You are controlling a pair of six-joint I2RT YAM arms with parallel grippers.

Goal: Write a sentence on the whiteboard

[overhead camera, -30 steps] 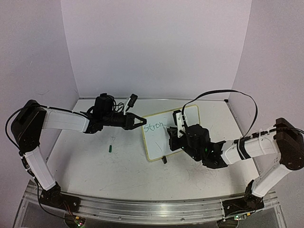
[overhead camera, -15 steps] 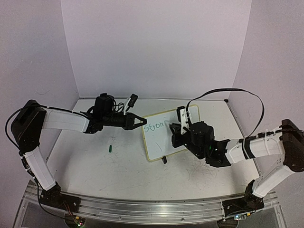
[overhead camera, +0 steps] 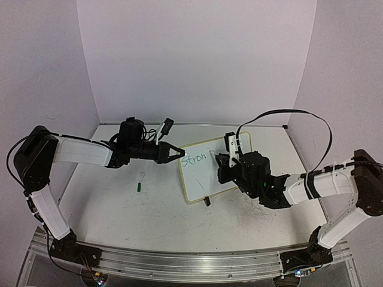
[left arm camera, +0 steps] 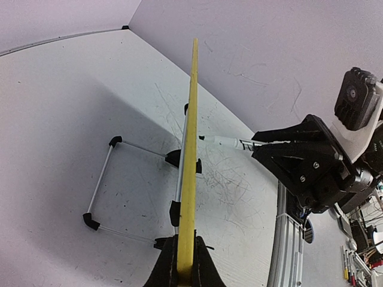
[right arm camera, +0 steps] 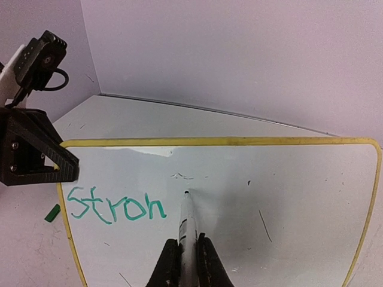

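The whiteboard (overhead camera: 194, 181) stands tilted at mid-table, white with a thin yellow frame. My left gripper (overhead camera: 178, 153) is shut on its left edge; in the left wrist view the yellow frame (left arm camera: 191, 149) runs edge-on out of the gripper (left arm camera: 184, 263). The sentence (right arm camera: 116, 205) reads "stron" in green at the board's upper left (overhead camera: 197, 159). My right gripper (right arm camera: 187, 257) is shut on a white marker (right arm camera: 186, 224). The marker's tip points at the board (right arm camera: 287, 197) just right of the "n". I cannot tell whether the tip touches it.
A small green marker cap (overhead camera: 139, 186) lies on the table left of the board, also seen in the right wrist view as the cap (right arm camera: 52, 213). The board's wire stand (left arm camera: 99, 197) and black clip feet (overhead camera: 207, 201) rest on the scuffed table. Walls close the back and sides.
The right gripper with the marker has shifted a little right and away from the end of "stron". The left arm and the board have not moved.
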